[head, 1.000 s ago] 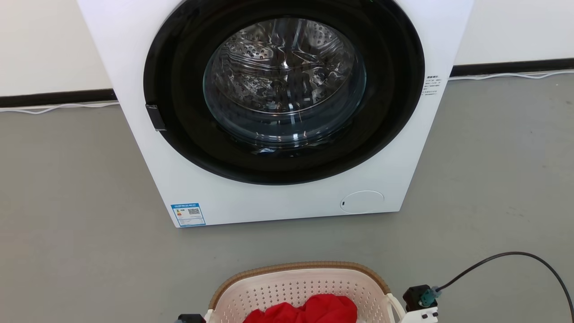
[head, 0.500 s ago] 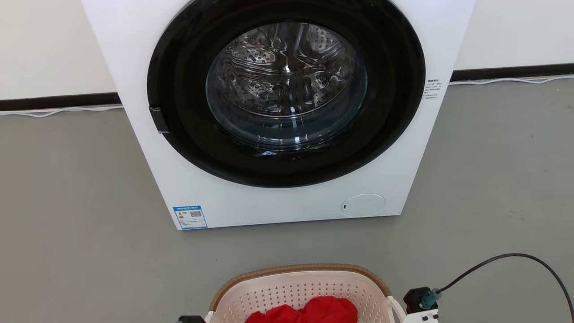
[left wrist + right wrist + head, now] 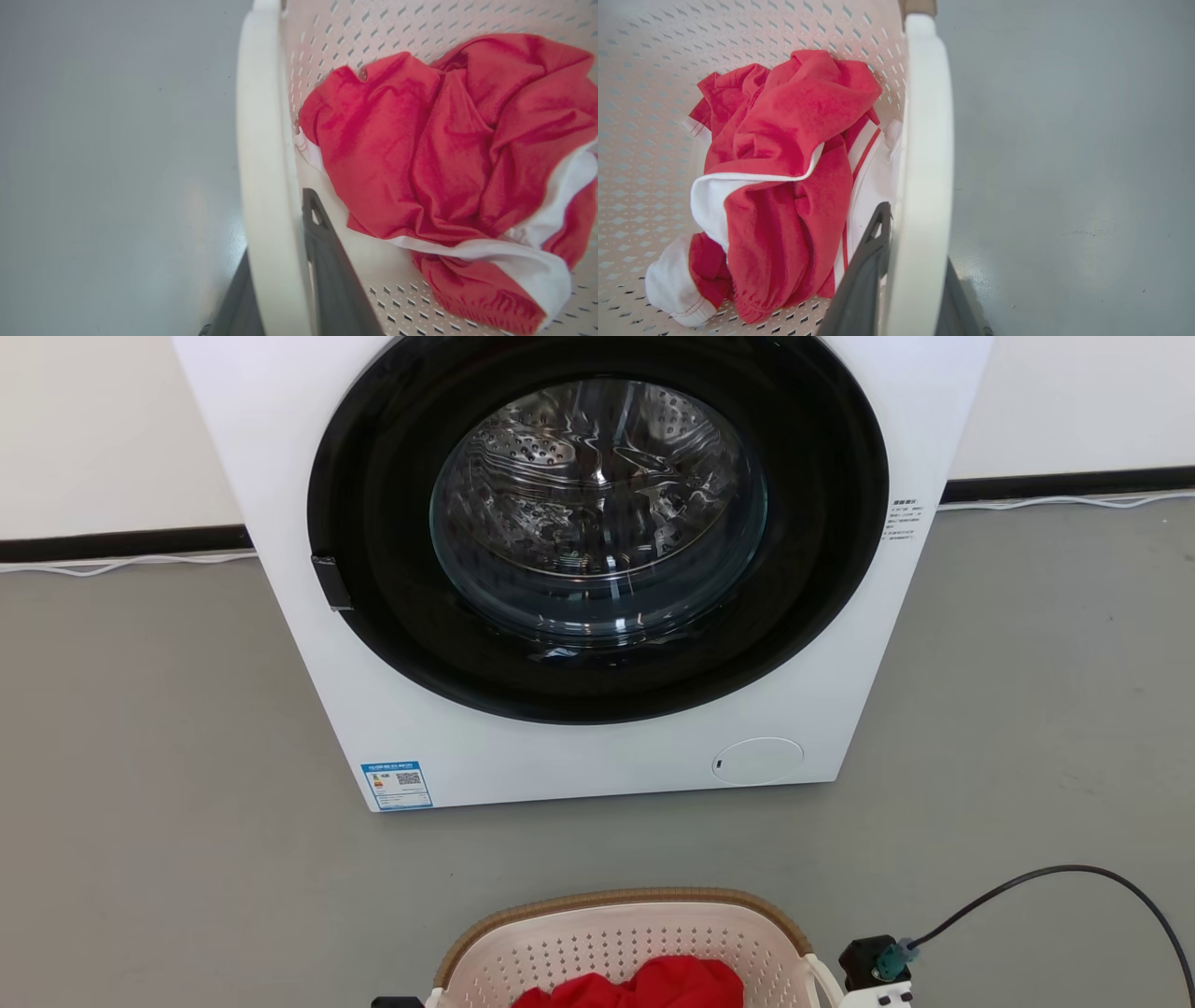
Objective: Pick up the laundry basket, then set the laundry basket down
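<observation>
Holding red clothes (image 3: pixel 420 140), the holey cream laundry basket (image 3: pixel 607 938) has a brown rim; left gripper (image 3: pixel 280 242) and right gripper (image 3: pixel 920 252) pinch its white handles (image 3: pixel 266 140).

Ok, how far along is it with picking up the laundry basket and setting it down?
Done: both grips are on. The left pincer clamps the laundry basket's left handle, the right pincer its right handle, a finger on each side. In hand: the basket, with red clothing inside; whether it's off the floor I can't tell. Left: any lifting still to do, setting it down and letting go.
</observation>
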You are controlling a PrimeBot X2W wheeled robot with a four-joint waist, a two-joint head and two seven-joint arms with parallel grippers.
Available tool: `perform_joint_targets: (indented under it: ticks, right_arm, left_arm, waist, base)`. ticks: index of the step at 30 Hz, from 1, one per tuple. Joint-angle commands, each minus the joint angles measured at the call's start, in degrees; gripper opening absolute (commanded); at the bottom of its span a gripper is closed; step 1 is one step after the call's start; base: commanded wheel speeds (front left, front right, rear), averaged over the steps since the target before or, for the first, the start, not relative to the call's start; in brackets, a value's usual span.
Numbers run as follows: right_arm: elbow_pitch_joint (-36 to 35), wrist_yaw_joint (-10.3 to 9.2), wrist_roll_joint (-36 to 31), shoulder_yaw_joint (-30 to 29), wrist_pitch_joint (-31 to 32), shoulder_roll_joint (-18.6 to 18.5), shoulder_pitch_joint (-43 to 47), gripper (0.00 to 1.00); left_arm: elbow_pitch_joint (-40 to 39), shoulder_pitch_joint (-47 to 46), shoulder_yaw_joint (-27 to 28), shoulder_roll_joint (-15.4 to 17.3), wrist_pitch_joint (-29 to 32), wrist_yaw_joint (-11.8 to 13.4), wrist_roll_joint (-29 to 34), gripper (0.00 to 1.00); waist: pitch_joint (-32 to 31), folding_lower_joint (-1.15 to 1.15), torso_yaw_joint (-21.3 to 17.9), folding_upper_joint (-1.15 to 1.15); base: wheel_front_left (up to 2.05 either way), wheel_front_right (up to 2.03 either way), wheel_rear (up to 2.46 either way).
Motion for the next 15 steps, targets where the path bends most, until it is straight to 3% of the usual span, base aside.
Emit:
perform_joint_targets:
  ticks: [1,15]
  right_arm:
    - [-1.68,1.00,0.46,1.31,-0.94,1.41,-1.42,0.00]
    - [-1.56,1.00,2.35,3.02,-1.78,1.41,-1.67,0.00]
  left_arm:
    - [-0.81,-1.83,0.52,0.04,-1.07,-0.10,-0.01,0.00]
    - [-0.24,-2.11,-1.24,0.04,-1.47,-0.33,-1.56,0.00]
  waist:
    - [0.08,0.00,-0.01,0.00]
    - [0.31,0.00,0.37,0.00]
  base:
    - [0.00,0.00,0.00]
    - [0.00,0.00,0.00]
